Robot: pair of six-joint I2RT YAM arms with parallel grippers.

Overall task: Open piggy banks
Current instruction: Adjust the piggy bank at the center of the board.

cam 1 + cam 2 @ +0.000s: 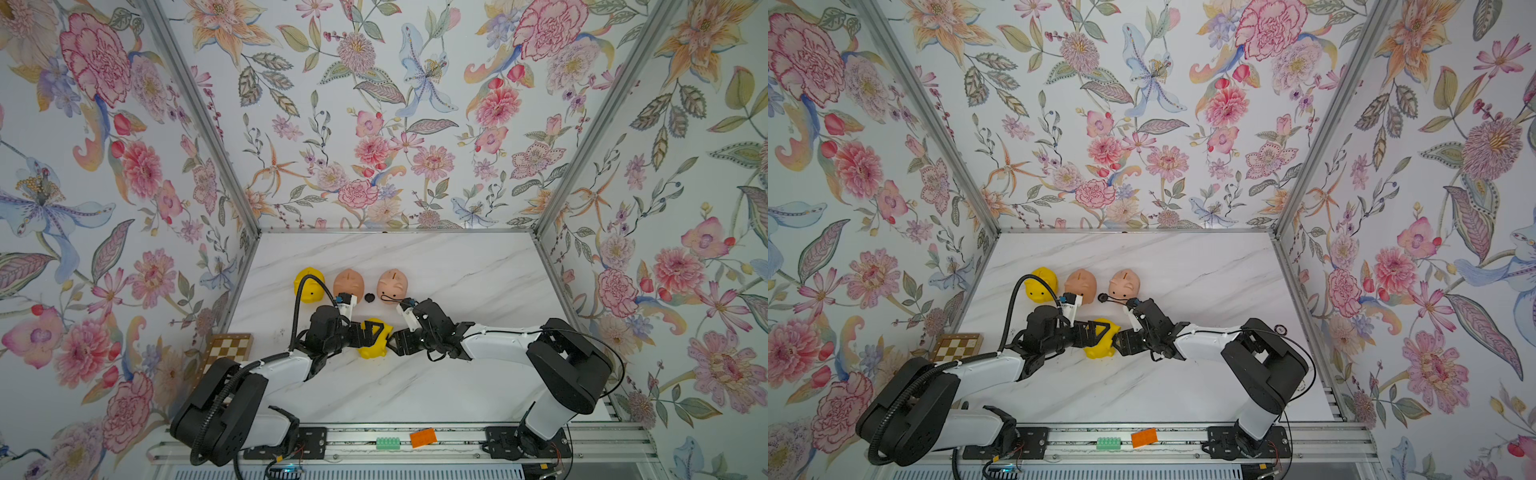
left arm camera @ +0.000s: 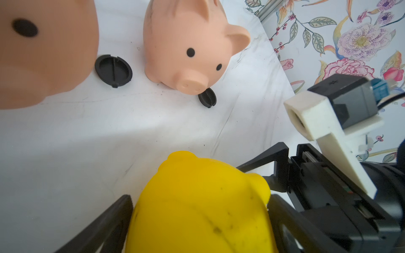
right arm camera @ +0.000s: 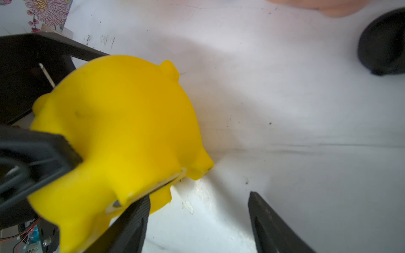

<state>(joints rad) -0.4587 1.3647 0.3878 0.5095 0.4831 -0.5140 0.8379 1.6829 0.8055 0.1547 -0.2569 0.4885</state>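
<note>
Near yellow piggy bank [image 1: 372,352] sits at mid-table [image 1: 457,291], directly between my two grippers and closer to my bases than the other three banks. My left gripper [image 1: 370,334] reaches it from my left. Its jaws stand wide and bear on both flanks of the body, so I judge the bank clamped across its width. My right gripper [image 1: 391,344] meets it from the opposite side. Those jaws are partly spread with nothing between them. One finger [image 3: 133,216] touches the bank's lower edge; the other stands clear over bare marble.

Governing relation: the bank is tipped off its feet. In the right wrist view, stubby feet project around a broad curved face, so I judge the underside to be turned toward my right gripper. The snout is hidden, so I cannot fix the long axis. The right gripper is the free tool at the working face; the left serves as the vise.

Condition: bright yellow, smooth, rounded plastic with a few dark scuffs. A pale-edged slit shows where the finger rests. Whether the plug is seated there, I cannot tell.

Reference: one black plug [image 2: 114,70] lies between the two pink piggy banks [image 1: 348,283]. A second plug [image 2: 207,97] lies just in front of one snout. The far yellow piggy bank [image 1: 308,286] stands beside them.
</note>
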